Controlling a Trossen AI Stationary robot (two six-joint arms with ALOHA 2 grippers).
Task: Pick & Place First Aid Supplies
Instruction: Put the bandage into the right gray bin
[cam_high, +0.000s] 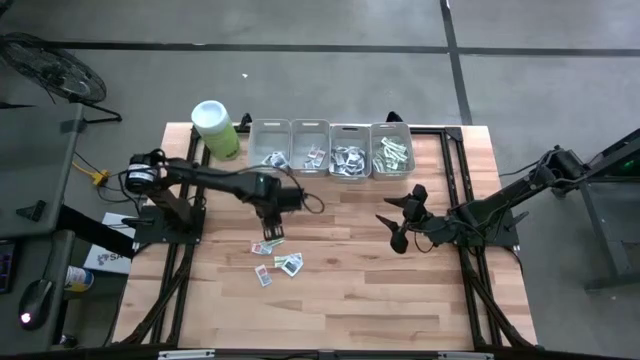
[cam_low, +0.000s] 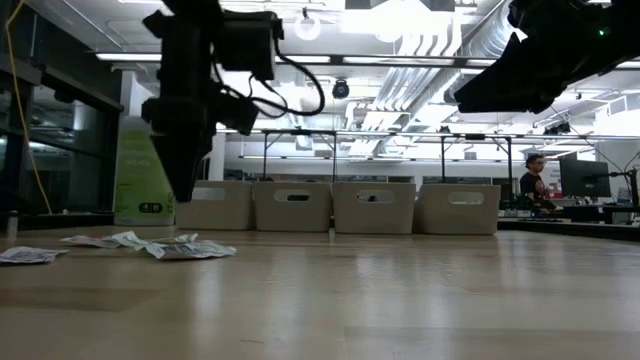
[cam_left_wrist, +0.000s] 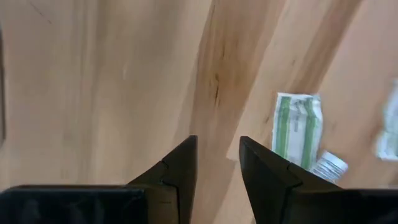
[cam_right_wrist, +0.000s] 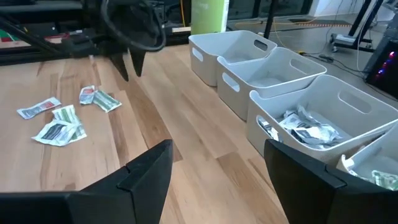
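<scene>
High view: the left gripper (cam_high: 272, 222) hangs over bare wood just above the loose packets (cam_high: 277, 256), which lie scattered toward the table's near-middle. Four grey bins (cam_high: 330, 150) line the far edge beside a green canister (cam_high: 215, 129). The right gripper (cam_high: 398, 218) waits over open board, well apart from the packets.

Low view: the left gripper's fingers (cam_low: 186, 170) point down, tips clear of the tabletop, the packets (cam_low: 160, 246) lying flat just beside them. Wide bare wood stretches to the right.

Left wrist view: the fingers (cam_left_wrist: 180, 171) are parted with nothing between them, only wood; a green-and-white strip (cam_left_wrist: 297, 127) lies just outside one finger.

Right wrist view: the right fingers (cam_right_wrist: 149, 171) are spread wide and empty; bins (cam_right_wrist: 273, 68) stand beside them, packets (cam_right_wrist: 62, 121) farther off.
</scene>
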